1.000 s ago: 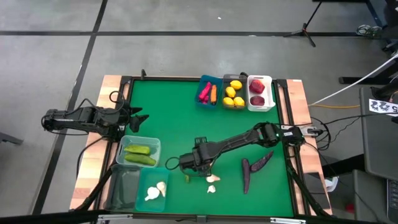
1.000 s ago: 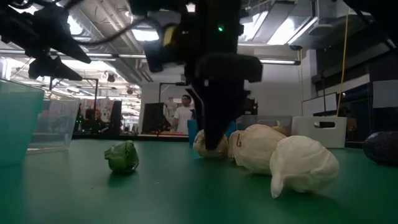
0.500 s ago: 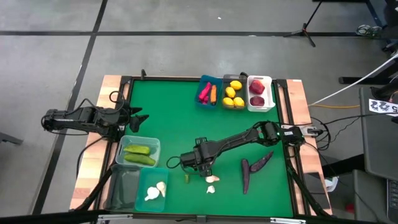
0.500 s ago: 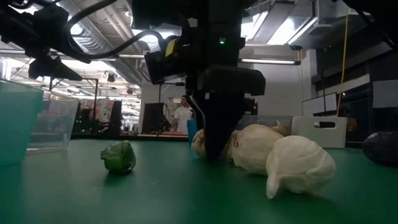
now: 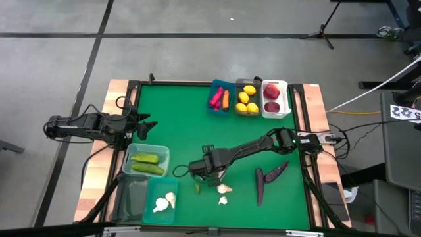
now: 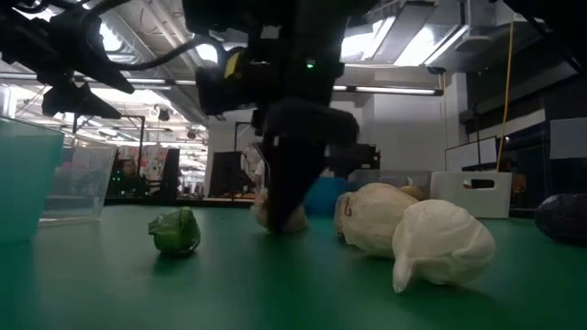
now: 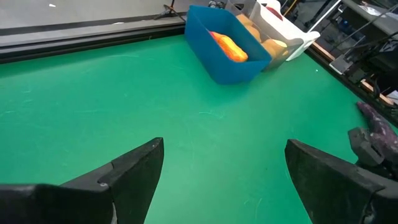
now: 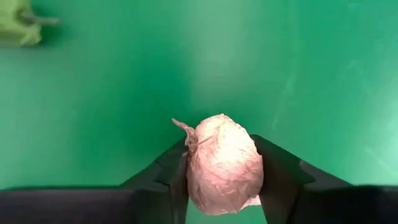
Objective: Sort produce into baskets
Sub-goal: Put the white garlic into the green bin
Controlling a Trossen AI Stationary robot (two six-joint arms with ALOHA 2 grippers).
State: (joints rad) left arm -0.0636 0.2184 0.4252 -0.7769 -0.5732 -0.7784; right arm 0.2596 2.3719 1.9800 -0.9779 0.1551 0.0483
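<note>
Garlic [image 8: 222, 163] is sitting clamped between the right end effector [image 5: 209, 172]'s fingers, low over the green counter [image 5: 184, 118]. Judging by this, the pick is being completed; next comes a carry to the teal basket [image 5: 162, 199] already holding garlic. A small green pepper is lying on the counter between them. The left end effector [image 7: 217, 180] is waiting with fingers apart at the counter's left edge.

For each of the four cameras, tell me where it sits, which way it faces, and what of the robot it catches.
High: overhead, straight down on the green table; both arms.
Low: table height, level across toward the room; right tool gripping a garlic.
Left wrist: on the left arm, past its open tool toward the blue basket.
Right wrist: on the right arm, looking down at the table; dark fingers clamp the garlic.
Shared: low and right wrist both show the small green piece.
</note>
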